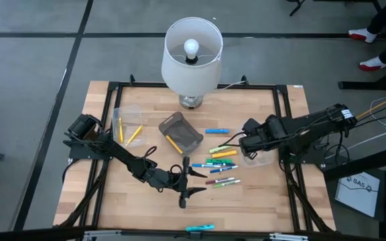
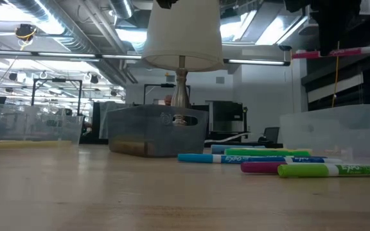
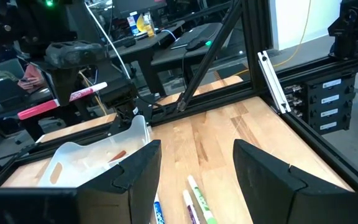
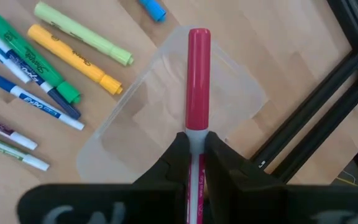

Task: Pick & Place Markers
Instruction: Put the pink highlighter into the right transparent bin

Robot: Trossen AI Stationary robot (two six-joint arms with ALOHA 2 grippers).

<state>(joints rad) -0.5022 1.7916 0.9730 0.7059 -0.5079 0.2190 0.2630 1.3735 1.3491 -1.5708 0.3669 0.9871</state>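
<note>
Several markers (image 1: pixel 221 164) in yellow, green, blue and pink lie flat on the wooden table; the low view shows them (image 2: pixel 281 160) at the right. My right gripper (image 4: pixel 194 142) is shut on a white-barrelled marker with a pink cap (image 4: pixel 199 74), over a clear container (image 4: pixel 166 118) at the table's right. My left gripper (image 1: pixel 185 179) stands open and about level just left of the marker cluster; a few markers (image 3: pixel 194 199) lie ahead between its fingers, untouched. My right gripper pinches the pink-capped marker's white barrel (image 4: pixel 196 138) just behind the cap, between its two fingers. The fingers come from above, slanting down. The marker (image 2: pixel 333 52) hangs about level, lifted clear above the clear container (image 2: pixel 339 131), its cap end past the fingertips.
A clear bin (image 1: pixel 127 124) with yellow markers sits at the far left, a dark grey bin (image 1: pixel 179 130) with one marker beside it. A white-shaded lamp (image 1: pixel 191 57) stands at the far edge. Single markers lie apart, one blue (image 1: pixel 216 130) and one cyan (image 1: pixel 200 228).
</note>
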